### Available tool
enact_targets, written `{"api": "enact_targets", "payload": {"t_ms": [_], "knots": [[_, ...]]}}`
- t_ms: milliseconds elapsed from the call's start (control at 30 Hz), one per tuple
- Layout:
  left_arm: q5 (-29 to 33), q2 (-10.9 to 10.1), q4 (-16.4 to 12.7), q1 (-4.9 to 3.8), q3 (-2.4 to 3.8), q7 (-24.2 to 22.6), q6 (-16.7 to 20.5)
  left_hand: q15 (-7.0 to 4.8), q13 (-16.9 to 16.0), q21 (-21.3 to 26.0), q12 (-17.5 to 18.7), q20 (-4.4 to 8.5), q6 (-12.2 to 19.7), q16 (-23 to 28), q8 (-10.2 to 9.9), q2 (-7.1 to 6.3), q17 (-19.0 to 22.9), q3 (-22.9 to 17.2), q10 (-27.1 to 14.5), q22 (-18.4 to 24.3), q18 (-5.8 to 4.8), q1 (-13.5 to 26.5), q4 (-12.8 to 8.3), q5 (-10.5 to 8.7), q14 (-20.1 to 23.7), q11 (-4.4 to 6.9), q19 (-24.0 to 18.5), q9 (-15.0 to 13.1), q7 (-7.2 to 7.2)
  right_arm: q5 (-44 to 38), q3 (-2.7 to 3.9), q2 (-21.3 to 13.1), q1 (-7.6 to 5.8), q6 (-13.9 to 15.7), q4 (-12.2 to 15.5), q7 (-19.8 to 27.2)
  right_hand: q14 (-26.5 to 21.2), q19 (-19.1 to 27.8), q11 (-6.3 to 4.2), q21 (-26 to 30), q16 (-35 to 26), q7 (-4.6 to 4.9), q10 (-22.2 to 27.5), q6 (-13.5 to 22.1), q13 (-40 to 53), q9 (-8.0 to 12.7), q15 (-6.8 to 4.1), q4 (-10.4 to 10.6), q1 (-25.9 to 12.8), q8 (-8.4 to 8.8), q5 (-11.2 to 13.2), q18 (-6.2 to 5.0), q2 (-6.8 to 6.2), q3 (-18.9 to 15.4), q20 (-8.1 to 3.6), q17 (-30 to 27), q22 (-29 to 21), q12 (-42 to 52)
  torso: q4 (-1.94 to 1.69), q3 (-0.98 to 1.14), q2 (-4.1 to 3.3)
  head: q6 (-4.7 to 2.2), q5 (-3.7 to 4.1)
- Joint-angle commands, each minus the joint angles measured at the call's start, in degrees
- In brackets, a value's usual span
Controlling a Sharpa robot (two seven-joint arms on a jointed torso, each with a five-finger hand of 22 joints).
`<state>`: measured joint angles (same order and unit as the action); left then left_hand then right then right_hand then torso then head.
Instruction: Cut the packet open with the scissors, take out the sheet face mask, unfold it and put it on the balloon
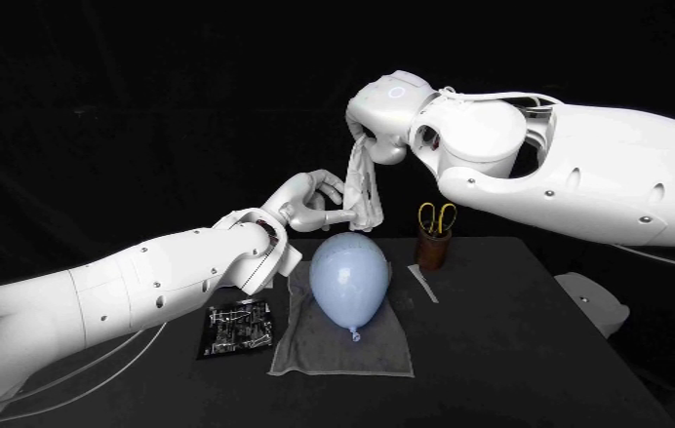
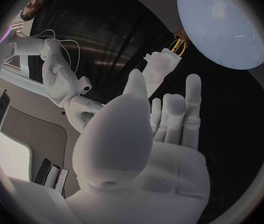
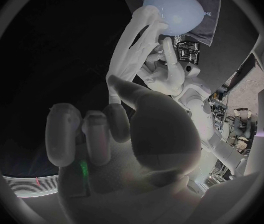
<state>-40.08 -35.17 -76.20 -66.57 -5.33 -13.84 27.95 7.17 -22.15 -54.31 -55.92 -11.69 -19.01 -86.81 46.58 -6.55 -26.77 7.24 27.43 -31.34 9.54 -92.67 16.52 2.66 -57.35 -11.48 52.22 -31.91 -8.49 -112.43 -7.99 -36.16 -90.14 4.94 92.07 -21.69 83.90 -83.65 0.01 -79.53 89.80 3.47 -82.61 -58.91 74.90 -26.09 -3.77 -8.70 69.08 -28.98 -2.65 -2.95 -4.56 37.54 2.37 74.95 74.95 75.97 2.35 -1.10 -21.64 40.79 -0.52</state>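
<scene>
Head view: from up on the robot, looks down and forward onto the tabletop (image 1: 535, 350), far enough back to take in both arms. Left wrist view: sits close behind the left hand (image 2: 144, 154), faces out past its fingers (image 2: 193, 99). Right wrist view: sits close behind the right hand (image 3: 132, 134), faces mostly sideways. Shared by all three: the balloon (image 1: 347, 277) and the sheet face mask (image 1: 366, 189).

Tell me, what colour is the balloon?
The balloon is pale blue, clearest in the head view.

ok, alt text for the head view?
The right robot hand holds a white sheet mask and the left robot hand reaches for it above a blue balloon on a grey cloth. The packet lies left of the cloth; scissors stand in a cup.
</scene>
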Motion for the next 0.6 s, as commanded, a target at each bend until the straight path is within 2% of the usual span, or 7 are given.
{"api": "enact_targets", "payload": {"t_ms": [33,167,233,367,500,600], "knots": [[-1.97,0.47,0.28,-0.05,0.12,4.91,2.08,0.19,-0.42,-0.63,-1.25,-0.58,1.74,-0.61,1.28,-0.50,-0.41,-1.01,-1.50,-0.20,0.99,-0.46,0.18,0.00,-0.53,-0.16,-0.14,-0.22,-6.97,-0.14,0.05,0.23,-0.01,-0.01,-0.14,-0.13,6.10,-3.61,-0.81,-0.24,0.20,0.06,-3.14,-0.34,5.74,-0.04,-0.09,0.17,0.08,-0.16,-0.18,0.86,-0.41,0.30,-0.17,15.05,12.14,0.32,0.01,0.05,0.03,0.14,-0.02],[-2.52,0.85,0.58,-0.06,0.14,6.85,3.05,0.36,-1.04,-1.44,-3.29,-0.72,2.80,-1.52,3.29,-0.43,-3.83,-2.23,-1.94,-0.53,1.06,-1.06,0.02,0.08,-2.69,-0.29,0.10,-0.60,-7.23,0.04,0.06,0.31,0.00,-0.10,-0.05,-0.12,6.10,-3.64,-0.82,-0.34,0.20,0.06,-3.17,-0.38,5.77,-0.03,-0.10,0.17,0.11,-0.16,-0.19,0.88,-0.42,0.36,-0.17,15.05,12.17,0.36,0.04,0.01,0.03,0.15,-0.04],[-2.46,0.97,0.64,-0.06,0.16,7.07,3.64,0.28,-1.37,-2.07,-4.63,-0.72,2.79,-2.04,4.68,0.13,-5.93,-3.42,-1.70,-0.79,1.08,-1.88,-0.11,0.09,-4.15,-0.29,0.34,-0.80,-7.18,0.09,0.06,0.30,0.00,-0.18,-0.05,-0.13,6.10,-3.67,-0.83,-0.42,0.20,0.05,-3.19,-0.43,5.80,-0.01,-0.12,0.17,0.14,-0.15,-0.21,0.89,-0.43,0.45,-0.18,15.05,12.19,0.39,0.02,0.01,0.04,0.20,0.03],[-1.40,1.10,0.59,-0.06,0.28,6.29,5.34,-0.13,-1.26,-3.42,-6.37,-0.33,1.49,-2.55,7.22,2.37,-9.08,-6.46,-0.40,-1.34,1.16,-3.96,-0.51,0.15,-6.64,0.20,0.70,-0.63,-6.80,0.22,0.06,0.23,0.01,-0.38,-0.20,-0.17,6.10,-3.67,-0.83,-0.42,0.20,0.05,-3.19,-0.43,5.80,-0.01,-0.12,0.17,0.14,-0.15,-0.21,0.89,-0.43,0.45,-0.18,15.05,12.19,0.39,-0.01,-0.01,0.02,0.13,0.05],[-0.28,0.98,0.36,-0.06,0.37,5.28,6.41,-0.60,-0.04,-4.46,-5.78,0.15,-0.03,-2.58,7.69,4.28,-10.13,-9.43,1.09,-1.80,1.15,-5.30,-0.19,0.17,-7.77,0.64,0.71,0.45,-6.43,0.31,0.06,0.21,0.01,-0.63,-0.38,-0.21,6.10,-3.68,-0.83,-0.45,0.20,0.05,-3.21,-0.47,5.82,0.00,-0.13,0.17,0.16,-0.14,-0.23,0.90,-0.44,0.51,-0.18,15.05,12.20,0.41,-0.03,0.02,0.01,0.19,-0.05],[0.33,0.77,0.09,-0.06,0.40,4.63,6.99,-0.68,0.86,-4.85,-5.05,0.26,-0.36,-2.46,7.33,4.67,-9.77,-10.77,1.48,-1.97,1.12,-4.56,0.11,0.17,-7.75,0.68,0.42,1.44,-6.40,0.42,0.06,0.25,0.01,-1.04,-0.57,-0.26,6.10,-3.68,-0.83,-0.45,0.20,0.05,-3.21,-0.47,5.82,0.00,-0.13,0.17,0.16,-0.14,-0.23,0.90,-0.44,0.51,-0.18,15.05,12.20,0.41,0.00,0.01,0.00,0.28,-0.26]]}}
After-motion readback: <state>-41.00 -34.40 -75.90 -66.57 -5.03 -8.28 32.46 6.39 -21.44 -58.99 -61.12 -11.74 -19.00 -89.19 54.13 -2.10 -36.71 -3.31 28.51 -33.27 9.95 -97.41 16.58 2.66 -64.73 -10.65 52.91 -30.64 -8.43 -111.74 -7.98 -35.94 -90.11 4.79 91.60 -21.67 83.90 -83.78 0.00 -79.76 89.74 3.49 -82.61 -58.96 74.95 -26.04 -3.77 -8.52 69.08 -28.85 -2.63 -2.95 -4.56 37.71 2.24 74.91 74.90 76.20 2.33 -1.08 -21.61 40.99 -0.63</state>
